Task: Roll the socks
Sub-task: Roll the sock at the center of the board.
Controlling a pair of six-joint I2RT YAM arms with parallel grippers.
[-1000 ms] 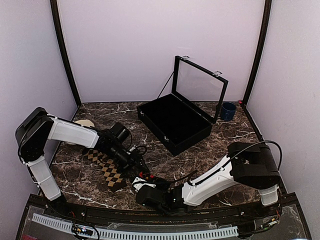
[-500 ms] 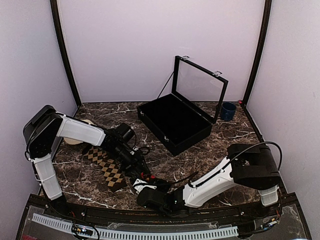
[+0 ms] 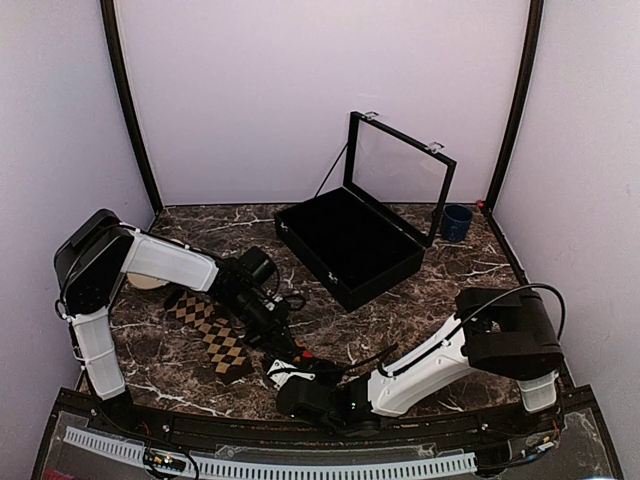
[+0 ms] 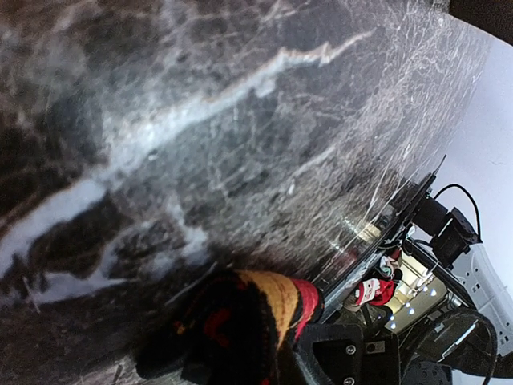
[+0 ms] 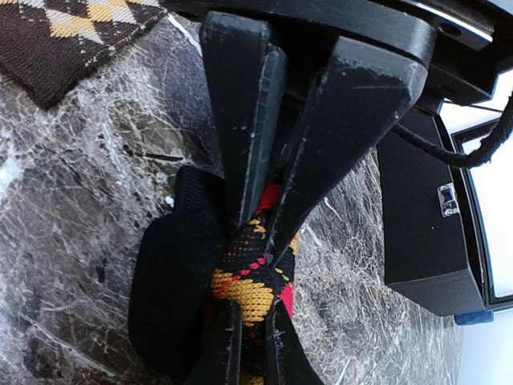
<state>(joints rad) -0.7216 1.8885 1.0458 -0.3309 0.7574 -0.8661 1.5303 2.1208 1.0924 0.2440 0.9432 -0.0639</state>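
A black sock with red-and-orange diamonds [image 5: 248,289] lies bunched on the marble near the table's front edge, also seen as the sock bundle [image 3: 301,357] and the same sock [image 4: 256,317]. My right gripper [image 5: 255,343] is shut on its near end. My left gripper [image 5: 256,210] comes from the far side, its fingers pinched together on the same sock. From above, the left gripper [image 3: 287,345] and right gripper [image 3: 299,370] meet tip to tip. The tan-diamond sock [image 3: 215,333] lies flat to their left, with its corner [image 5: 72,24] showing.
An open black case [image 3: 350,268] with a raised glass lid stands at the back middle, also seen as the case wall [image 5: 421,233]. A blue cup [image 3: 457,222] sits at the back right. A beige round thing [image 3: 146,282] lies behind my left arm.
My left arm has reached farther toward the front and right, and its gripper has gone from wide open to shut on the red-and-orange sock. The right arm has barely moved.
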